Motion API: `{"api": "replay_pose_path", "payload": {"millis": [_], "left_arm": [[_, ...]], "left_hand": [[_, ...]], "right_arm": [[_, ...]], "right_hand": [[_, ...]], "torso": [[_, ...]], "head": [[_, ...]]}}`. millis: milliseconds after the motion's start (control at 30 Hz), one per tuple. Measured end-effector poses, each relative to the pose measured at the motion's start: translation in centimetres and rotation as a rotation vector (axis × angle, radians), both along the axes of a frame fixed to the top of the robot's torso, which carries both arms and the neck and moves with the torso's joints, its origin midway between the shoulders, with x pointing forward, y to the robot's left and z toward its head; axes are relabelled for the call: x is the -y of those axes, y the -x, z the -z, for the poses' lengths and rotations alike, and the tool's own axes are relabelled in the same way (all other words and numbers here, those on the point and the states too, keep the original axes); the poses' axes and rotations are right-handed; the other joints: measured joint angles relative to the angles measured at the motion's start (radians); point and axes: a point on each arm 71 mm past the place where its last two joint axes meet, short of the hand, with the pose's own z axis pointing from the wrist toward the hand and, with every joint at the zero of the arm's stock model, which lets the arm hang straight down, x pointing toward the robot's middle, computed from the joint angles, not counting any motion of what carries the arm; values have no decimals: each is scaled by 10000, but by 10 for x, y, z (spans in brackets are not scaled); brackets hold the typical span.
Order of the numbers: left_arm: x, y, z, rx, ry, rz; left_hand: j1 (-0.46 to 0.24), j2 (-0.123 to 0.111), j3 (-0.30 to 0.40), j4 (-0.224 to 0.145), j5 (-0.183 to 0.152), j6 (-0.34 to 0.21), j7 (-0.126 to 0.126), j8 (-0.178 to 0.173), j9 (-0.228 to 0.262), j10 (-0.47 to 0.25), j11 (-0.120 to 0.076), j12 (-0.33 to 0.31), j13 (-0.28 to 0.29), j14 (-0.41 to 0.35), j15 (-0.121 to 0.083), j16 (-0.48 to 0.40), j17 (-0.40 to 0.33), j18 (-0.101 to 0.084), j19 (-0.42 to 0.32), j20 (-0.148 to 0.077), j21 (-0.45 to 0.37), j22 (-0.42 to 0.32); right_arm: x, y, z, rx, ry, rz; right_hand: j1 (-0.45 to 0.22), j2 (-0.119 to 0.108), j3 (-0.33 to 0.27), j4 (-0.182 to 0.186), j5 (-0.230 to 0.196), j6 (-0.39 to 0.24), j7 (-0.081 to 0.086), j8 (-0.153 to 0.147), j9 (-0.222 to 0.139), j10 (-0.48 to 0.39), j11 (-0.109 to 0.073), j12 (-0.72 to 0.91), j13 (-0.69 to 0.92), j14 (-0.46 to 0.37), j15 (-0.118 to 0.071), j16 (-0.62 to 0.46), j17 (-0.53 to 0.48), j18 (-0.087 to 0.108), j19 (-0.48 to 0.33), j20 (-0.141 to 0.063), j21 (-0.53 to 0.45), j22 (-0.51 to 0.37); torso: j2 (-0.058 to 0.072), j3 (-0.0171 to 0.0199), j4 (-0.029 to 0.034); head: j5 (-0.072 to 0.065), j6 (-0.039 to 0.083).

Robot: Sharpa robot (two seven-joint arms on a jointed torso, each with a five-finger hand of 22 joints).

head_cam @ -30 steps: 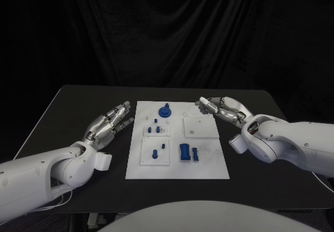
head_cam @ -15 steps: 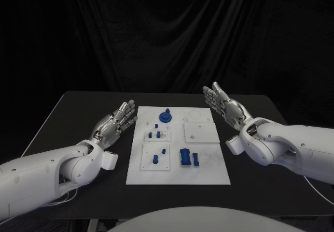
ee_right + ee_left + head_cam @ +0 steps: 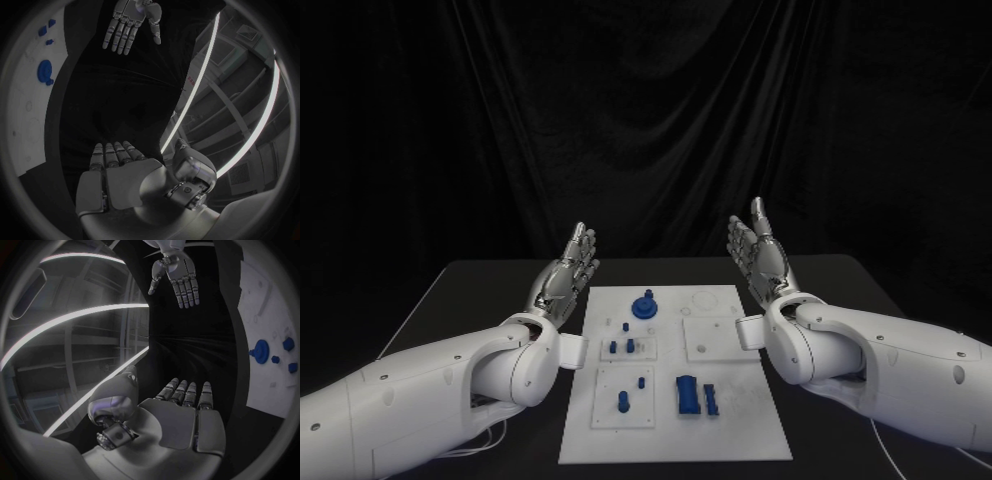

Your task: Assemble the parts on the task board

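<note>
Change: both hands have moved through the air since a second ago, clear of the board | Left hand (image 3: 568,268): fingers straight and apart, holding nothing | Right hand (image 3: 759,256): the same | Task board (image 3: 740,440): centre of table, blue parts (image 3: 692,394) lying and standing on it | Reading: no part is being handled; stage of assembly can't be judged.

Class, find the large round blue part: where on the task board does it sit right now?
In the head view, the large round blue part stands near the task board's far edge, left of centre, with small blue pieces just nearer the robot.
</note>
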Motion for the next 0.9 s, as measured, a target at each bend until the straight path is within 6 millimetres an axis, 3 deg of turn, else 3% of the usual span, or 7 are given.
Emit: {"api": "replay_pose_path", "payload": {"millis": [33,133,267,333,367,533,900], "left_arm": [[2,-2,-2,1,-61,-187],[6,-5,-7,-47,-261,-772],[8,-8,-10,-153,-487,-1378],[7,-9,-11,-213,-594,-1618],[7,-9,-10,-244,-638,-1699],[5,-9,-9,-380,-789,-1986],[3,-9,-8,-490,-906,-2209]], "left_hand": [[-195,-68,102,-60,-55,-119,-4,0,-1,-1,-1,-113,-1,0,0,0,0,-148,6,-51,0,-3],[-726,-393,395,-224,-202,-391,4,0,-3,-2,-2,-406,-5,0,0,-37,0,-301,1,-334,0,-9],[-1333,-666,636,-612,-392,-576,5,0,-5,-2,-2,-656,-7,-2,-2,-37,1,-302,0,-685,0,-9],[-1605,-749,718,-748,-609,-636,5,0,-5,-3,-2,-706,-7,-36,-35,-37,1,-326,-14,-774,1,-9],[-1759,-796,760,-796,-739,-636,4,0,-5,-2,-2,-750,-7,-36,-35,-37,2,-461,9,-798,1,-9],[-2317,-894,827,-939,-1070,-706,4,0,-5,-3,-2,-832,-6,-36,-35,-37,3,-460,22,-915,1,-9],[-3503,-967,896,-1063,-1292,-776,4,0,-3,-3,-1,-891,-4,-36,-34,-37,6,-458,-13,-1023,1,-8]], "right_arm": [[0,-1,0,-43,-72,146],[1,-2,1,-152,-214,522],[3,-2,2,-217,-273,807],[4,-2,2,-238,-294,900],[4,-2,2,-242,-300,932],[5,-2,2,-271,-326,1059],[6,-2,2,-292,-347,1169]], "right_hand": [[0,0,0,0,0,0,0,0,0,0,0,0,0,0,0,0,0,0,0,0,0,0],[0,0,0,0,0,0,0,0,1,0,0,0,0,0,0,0,0,0,0,0,0,0],[1,0,0,0,0,1,0,0,2,0,0,1,1,0,0,0,1,1,0,1,0,0],[1,0,0,0,0,0,0,0,2,0,0,1,1,0,0,0,1,1,0,1,0,0],[1,0,-1,0,0,0,0,0,3,0,0,1,1,0,0,0,1,1,0,1,0,0],[1,0,-1,0,1,0,0,0,4,0,0,1,1,0,0,0,2,1,0,1,0,0],[2,0,-1,0,1,1,1,1,7,0,0,2,2,0,1,1,2,2,0,1,1,-1]], "torso": [[-9,32,-20],[-27,105,-62],[-41,155,-94],[-45,168,-102],[-45,172,-105],[-50,181,-112],[-51,187,-115]], "head": [[16,121],[35,320],[50,439],[52,456],[52,458],[52,467],[53,468]]}}
